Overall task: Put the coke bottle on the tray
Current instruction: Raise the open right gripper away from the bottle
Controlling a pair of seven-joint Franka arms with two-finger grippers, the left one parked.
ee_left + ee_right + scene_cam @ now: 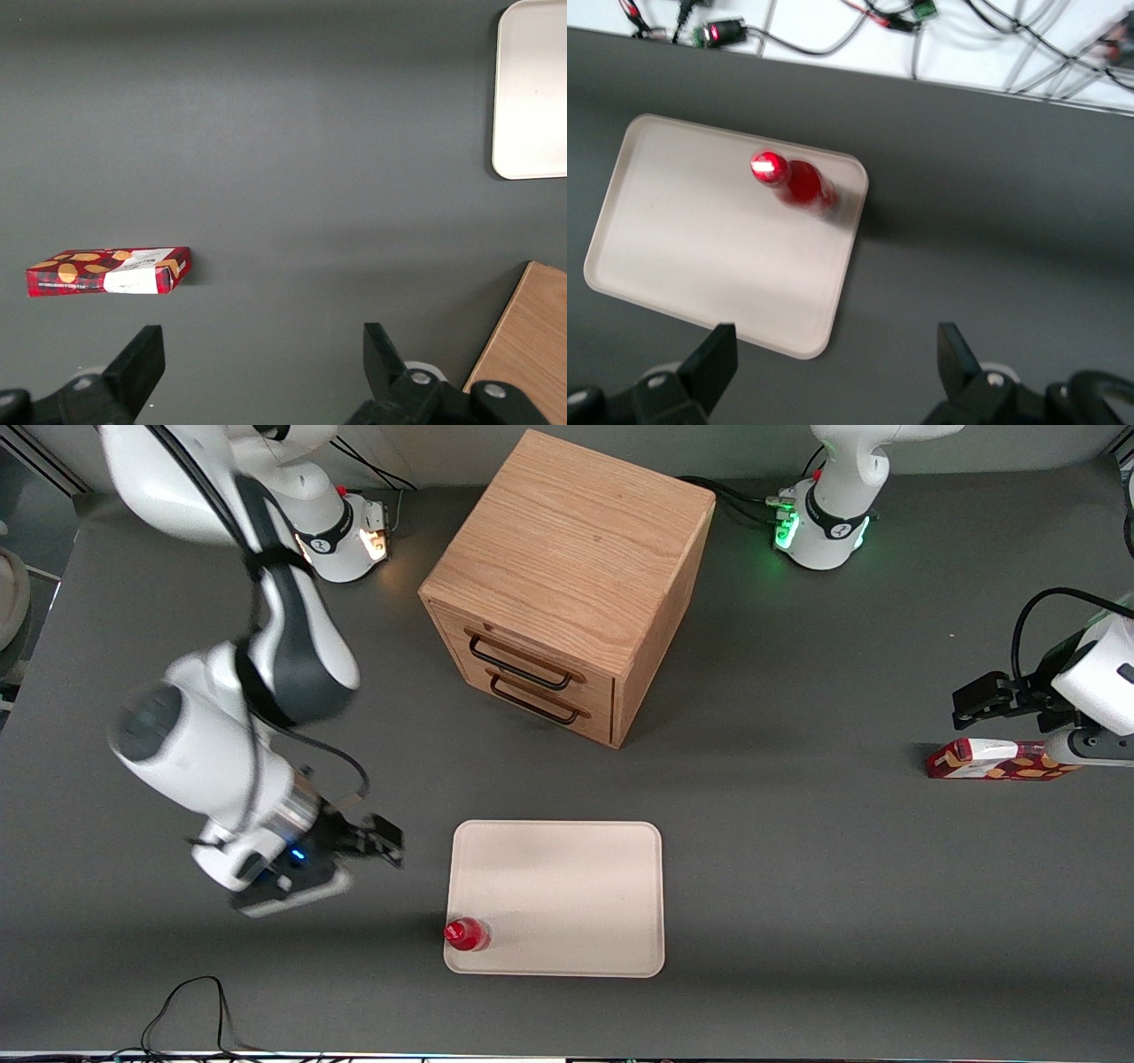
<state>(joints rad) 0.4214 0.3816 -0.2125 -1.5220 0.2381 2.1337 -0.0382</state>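
Black fingers [948,350] apart, gripper [376,841] empty.

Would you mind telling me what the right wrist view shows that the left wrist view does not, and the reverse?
Only the right wrist view shows the coke bottle, standing upright in a corner of the tray, the whole tray, and cables at the table's edge. Only the left wrist view shows the snack box lying on the table and a corner of the wooden cabinet. Both show the grey table and at least part of the tray.
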